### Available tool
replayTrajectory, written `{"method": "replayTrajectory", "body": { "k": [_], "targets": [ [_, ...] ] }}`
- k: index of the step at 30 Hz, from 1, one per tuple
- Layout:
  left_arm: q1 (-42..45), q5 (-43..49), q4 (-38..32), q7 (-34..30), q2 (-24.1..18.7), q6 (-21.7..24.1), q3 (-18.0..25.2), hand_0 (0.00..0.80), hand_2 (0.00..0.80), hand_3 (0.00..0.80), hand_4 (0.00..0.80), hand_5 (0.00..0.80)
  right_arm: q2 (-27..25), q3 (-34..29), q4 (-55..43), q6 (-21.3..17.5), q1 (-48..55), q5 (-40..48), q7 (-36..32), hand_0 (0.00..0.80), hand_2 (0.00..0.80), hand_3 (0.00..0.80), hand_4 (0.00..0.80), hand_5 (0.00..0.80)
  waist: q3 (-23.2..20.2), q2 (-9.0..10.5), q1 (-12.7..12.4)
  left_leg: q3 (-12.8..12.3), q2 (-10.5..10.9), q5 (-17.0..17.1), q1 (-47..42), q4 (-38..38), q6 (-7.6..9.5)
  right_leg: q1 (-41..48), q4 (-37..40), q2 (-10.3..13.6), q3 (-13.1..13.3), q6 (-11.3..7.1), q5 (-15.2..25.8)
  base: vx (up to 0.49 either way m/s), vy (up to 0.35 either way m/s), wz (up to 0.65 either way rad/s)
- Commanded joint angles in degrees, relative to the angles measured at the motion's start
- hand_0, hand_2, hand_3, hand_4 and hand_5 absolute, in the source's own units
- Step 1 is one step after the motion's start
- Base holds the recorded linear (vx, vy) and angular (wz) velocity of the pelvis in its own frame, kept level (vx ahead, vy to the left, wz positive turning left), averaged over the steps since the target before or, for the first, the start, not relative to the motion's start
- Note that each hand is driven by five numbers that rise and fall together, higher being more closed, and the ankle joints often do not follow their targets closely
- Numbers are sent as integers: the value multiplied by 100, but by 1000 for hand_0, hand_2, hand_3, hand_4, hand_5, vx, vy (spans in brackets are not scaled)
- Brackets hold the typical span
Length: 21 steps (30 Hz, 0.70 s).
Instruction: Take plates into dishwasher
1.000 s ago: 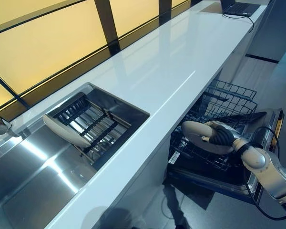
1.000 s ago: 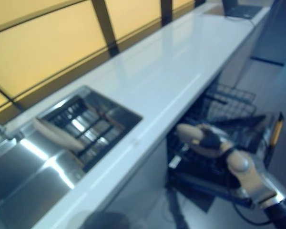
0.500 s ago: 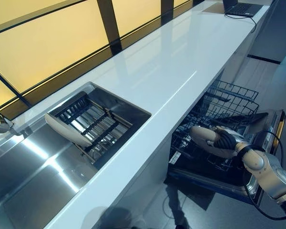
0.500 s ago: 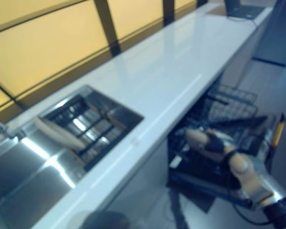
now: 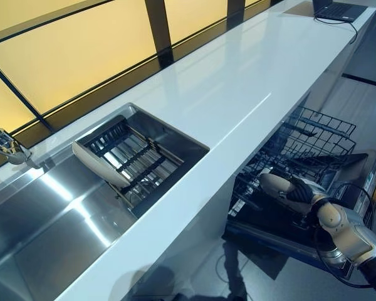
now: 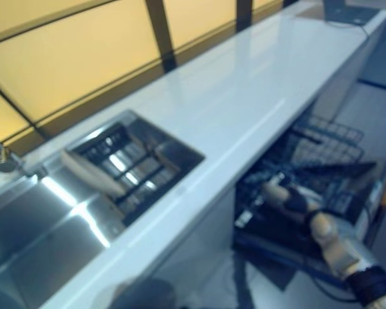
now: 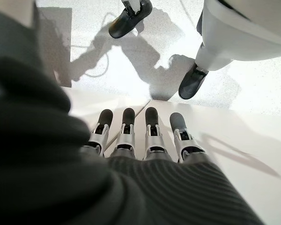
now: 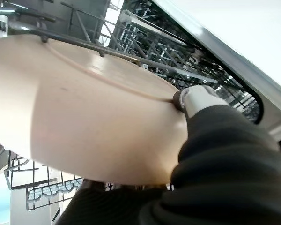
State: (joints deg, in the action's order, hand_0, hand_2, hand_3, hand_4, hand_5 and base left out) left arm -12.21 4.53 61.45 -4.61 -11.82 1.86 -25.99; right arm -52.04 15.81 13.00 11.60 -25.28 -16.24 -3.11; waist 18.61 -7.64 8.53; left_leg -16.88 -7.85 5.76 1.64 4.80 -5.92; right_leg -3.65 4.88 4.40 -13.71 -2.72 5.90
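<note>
A long white counter runs from near left to far right, with a steel sink sunk into its near left end. Below the counter's right edge a dishwasher stands open, its dark wire rack pulled out over the lowered door. The right hand reaches into that rack, thumb and fingers clamped on the rim of a beige plate, which is tipped steeply on edge, low at the rack wires, not yet seated between tines. The main risk, as a judgement: a plate held steeply on edge may catch a tine or the rack frame as it goes down, and either slip from the pinch or come to rest flat on top of the wires instead of standing in a slot. Letting go too early would drop it onto the rack. The counter's edge hangs close above the rack's left side, so there is little room to move the plate there. In the sink, a drainer holds a second pale plate leaning on its left edge, still to be moved. A tap shows at the far left. A laptop sits at the counter's far right end. The left hand shows only in its own wrist view, fingers straight and apart, holding nothing, over a white surface; black-tipped parts of the robot show over the floor beyond.
</note>
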Motion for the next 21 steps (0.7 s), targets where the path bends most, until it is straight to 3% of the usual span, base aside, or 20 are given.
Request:
{"method": "replayTrajectory", "body": {
  "k": [1,21],
  "targets": [
    [-345,240,15,-26,-467,16,-109,0,0,0,0,0,423,346,74,-54,-416,1,96,800,800,800,800,800,-54,463,-11,-118,85,-236,-168,20,-88,31,-236,133,125,-269,-398,-3,-9,3],
    [-373,291,-181,-130,-430,-125,-315,0,0,0,0,0,666,813,822,45,-1166,-108,268,800,800,800,800,800,-2,451,-223,-245,83,-236,-141,-13,-84,24,-127,215,-125,-308,-282,0,0,0]
  ]
}}
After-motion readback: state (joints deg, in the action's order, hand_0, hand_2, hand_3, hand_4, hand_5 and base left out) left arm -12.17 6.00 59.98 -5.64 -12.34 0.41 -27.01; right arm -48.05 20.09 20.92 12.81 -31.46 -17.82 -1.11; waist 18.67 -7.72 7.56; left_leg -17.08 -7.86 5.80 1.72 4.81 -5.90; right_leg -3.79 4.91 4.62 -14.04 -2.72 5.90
